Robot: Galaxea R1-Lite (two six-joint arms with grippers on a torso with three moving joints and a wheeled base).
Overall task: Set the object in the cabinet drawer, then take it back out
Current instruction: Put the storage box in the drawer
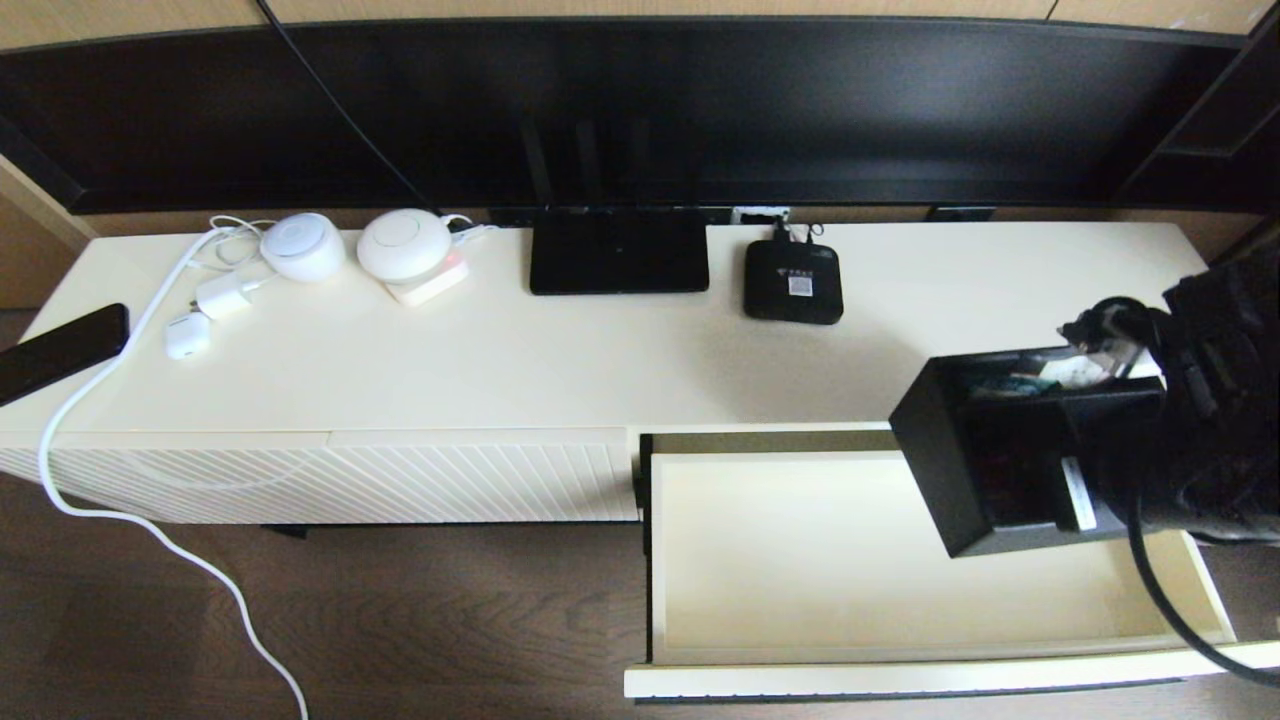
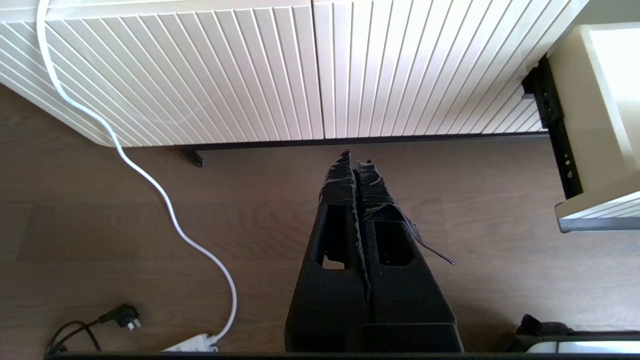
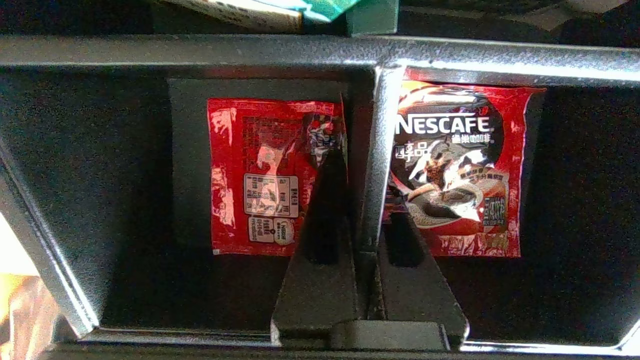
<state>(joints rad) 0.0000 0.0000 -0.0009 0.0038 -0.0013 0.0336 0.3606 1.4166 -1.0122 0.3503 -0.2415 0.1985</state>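
The black organizer box [image 1: 985, 450] hangs tilted over the back right part of the open cabinet drawer [image 1: 850, 560], clear of its cream floor. My right gripper [image 3: 367, 190] is shut on the box's divider wall [image 3: 375, 125], one finger in each small compartment. Red Nescafé packets [image 3: 457, 170] [image 3: 260, 175] lie in those compartments, and more packets show in the long one [image 1: 1040, 378]. The drawer interior is bare. My left gripper [image 2: 356, 157] is shut on nothing and hangs low over the wooden floor in front of the cabinet, out of the head view.
On the cabinet top stand the TV's flat black base [image 1: 618, 250], a small black set-top box [image 1: 793, 282], two white round devices [image 1: 404, 243] [image 1: 302, 246] and a phone [image 1: 60, 350]. A white cable [image 1: 120, 500] trails to the floor. A ribbed panel [image 1: 330, 480] stays closed.
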